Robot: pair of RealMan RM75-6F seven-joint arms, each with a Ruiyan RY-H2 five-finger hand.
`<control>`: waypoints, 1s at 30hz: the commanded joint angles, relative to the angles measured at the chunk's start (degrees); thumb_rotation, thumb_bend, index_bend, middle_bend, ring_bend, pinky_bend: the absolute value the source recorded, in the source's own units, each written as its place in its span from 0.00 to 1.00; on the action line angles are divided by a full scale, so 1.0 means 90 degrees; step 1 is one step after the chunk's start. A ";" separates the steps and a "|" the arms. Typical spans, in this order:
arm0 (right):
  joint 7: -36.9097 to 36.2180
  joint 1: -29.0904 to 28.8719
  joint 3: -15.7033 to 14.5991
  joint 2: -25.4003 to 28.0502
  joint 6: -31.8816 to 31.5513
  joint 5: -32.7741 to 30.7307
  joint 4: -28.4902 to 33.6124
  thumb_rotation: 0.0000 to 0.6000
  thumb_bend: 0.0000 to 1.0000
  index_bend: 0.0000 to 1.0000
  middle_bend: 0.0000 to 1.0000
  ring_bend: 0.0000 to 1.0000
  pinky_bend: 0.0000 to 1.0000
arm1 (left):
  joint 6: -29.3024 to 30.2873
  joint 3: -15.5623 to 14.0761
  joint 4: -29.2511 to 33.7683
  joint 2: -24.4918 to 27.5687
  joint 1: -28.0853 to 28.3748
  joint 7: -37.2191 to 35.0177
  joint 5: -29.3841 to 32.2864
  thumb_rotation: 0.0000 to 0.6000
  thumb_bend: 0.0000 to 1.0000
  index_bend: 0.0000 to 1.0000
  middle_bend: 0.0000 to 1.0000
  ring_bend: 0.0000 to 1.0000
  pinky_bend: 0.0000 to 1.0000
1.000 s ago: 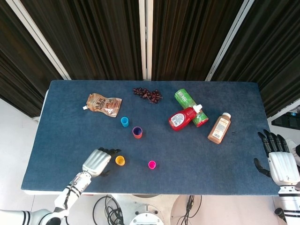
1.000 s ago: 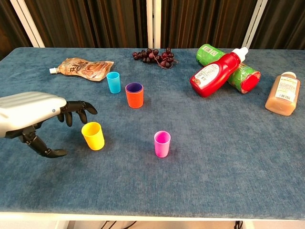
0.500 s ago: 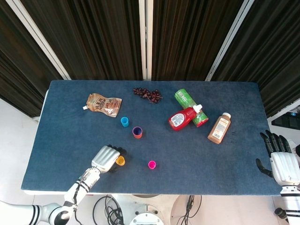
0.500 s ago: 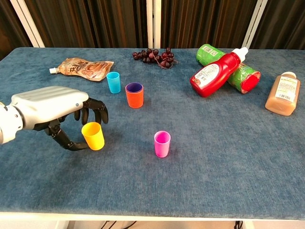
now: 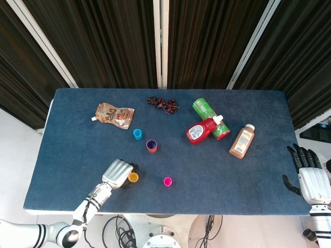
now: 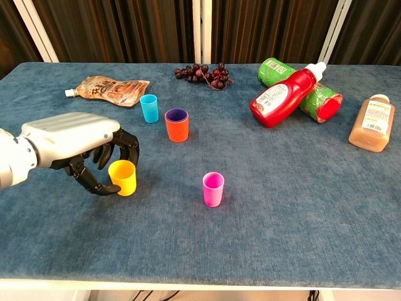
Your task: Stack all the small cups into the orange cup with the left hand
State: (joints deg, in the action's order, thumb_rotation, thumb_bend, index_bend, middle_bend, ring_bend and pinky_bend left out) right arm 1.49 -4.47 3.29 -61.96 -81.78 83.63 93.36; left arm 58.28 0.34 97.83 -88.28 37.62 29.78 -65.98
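Gripping the yellow cup [image 6: 122,177] near the counter's [image 5: 248,170] front edge, the left robot hand [image 6: 75,145] curls round it. 5 cups show: yellow, pink [image 6: 213,188], blue [image 6: 149,108], and the orange cup [image 6: 177,125] with a purple one inside. 2 bottles, 1 green can, 1 pouch, 1 grape bunch lie behind. Blue cloth covers the counter; dark curtains hang beyond. The right robot hand [image 5: 312,175] hangs released, fingers apart.

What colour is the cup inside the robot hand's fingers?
Yellow. The cup sits between the left robot hand's fingers, clearest in the chest view.
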 commanded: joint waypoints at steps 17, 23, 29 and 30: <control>0.0086 -0.0004 -0.0024 -0.0026 -0.0016 0.0053 0.0063 1.00 0.31 0.00 0.00 0.00 0.00 | -0.0386 0.1744 0.0118 0.0183 0.0758 -0.1084 0.1181 1.00 0.28 0.47 0.51 0.56 0.52; 0.0067 -0.0003 -0.0028 -0.0036 -0.0009 0.0047 0.0043 1.00 0.31 0.00 0.00 0.00 0.00 | -0.0444 0.1856 -0.0457 -0.0306 0.1175 -0.0854 0.1629 1.00 0.28 0.47 0.51 0.56 0.52; -0.0021 0.0007 -0.0024 -0.0014 0.0014 -0.0001 -0.0010 1.00 0.31 0.00 0.00 0.00 0.00 | -0.0520 0.1923 -0.1105 -0.0800 0.1516 -0.0781 0.1965 1.00 0.28 0.47 0.51 0.56 0.52; -0.0037 0.0010 -0.0023 -0.0010 0.0015 -0.0010 -0.0020 1.00 0.31 0.00 0.00 0.00 0.00 | -0.0513 0.1934 -0.1194 -0.0854 0.1554 -0.0771 0.1986 1.00 0.28 0.47 0.51 0.56 0.52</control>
State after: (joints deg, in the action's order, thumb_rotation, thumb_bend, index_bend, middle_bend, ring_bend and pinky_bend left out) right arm 1.24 -4.41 3.08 -62.09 -81.66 83.60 93.24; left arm 53.73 17.43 88.62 -94.72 50.60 22.47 -48.79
